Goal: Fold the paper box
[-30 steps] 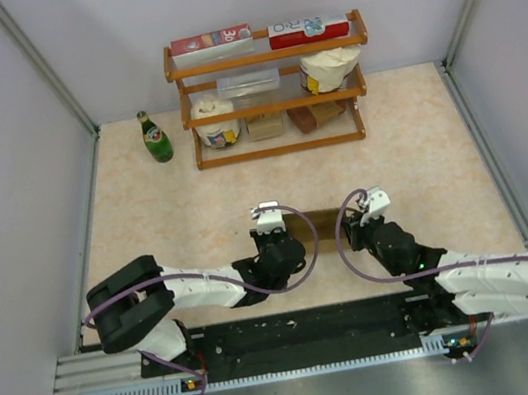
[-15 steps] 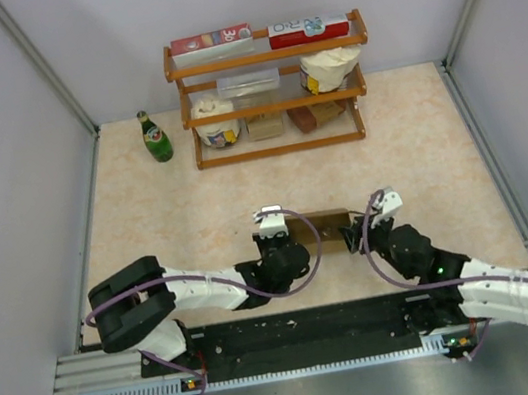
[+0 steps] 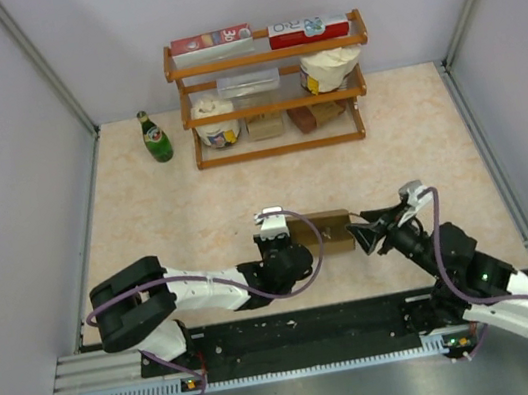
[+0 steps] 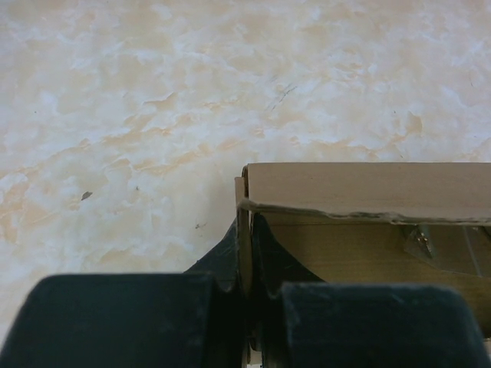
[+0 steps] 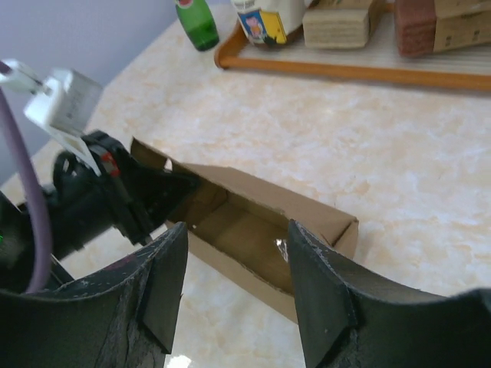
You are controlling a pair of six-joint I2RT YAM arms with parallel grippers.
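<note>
The paper box (image 3: 322,225) is a kraft-brown open-topped trough lying on the table between the arms. My left gripper (image 3: 289,237) is shut on the box's left end wall; in the left wrist view that thin cardboard wall (image 4: 245,230) stands pinched between the two black fingers. My right gripper (image 3: 362,228) is open, raised well above the box's right end and holding nothing. From the right wrist the box (image 5: 257,201) shows its hollow inside beyond the spread fingers (image 5: 173,268), with the left gripper (image 5: 146,195) at its far end.
A wooden shelf rack (image 3: 271,90) stands at the back with red-and-white cartons (image 3: 210,40), a tub and brown blocks on it. A green bottle (image 3: 155,137) is left of it. Grey walls close in the table on both sides.
My right gripper has opened and risen well above the box's right end. The left gripper has stayed shut on the left wall.
</note>
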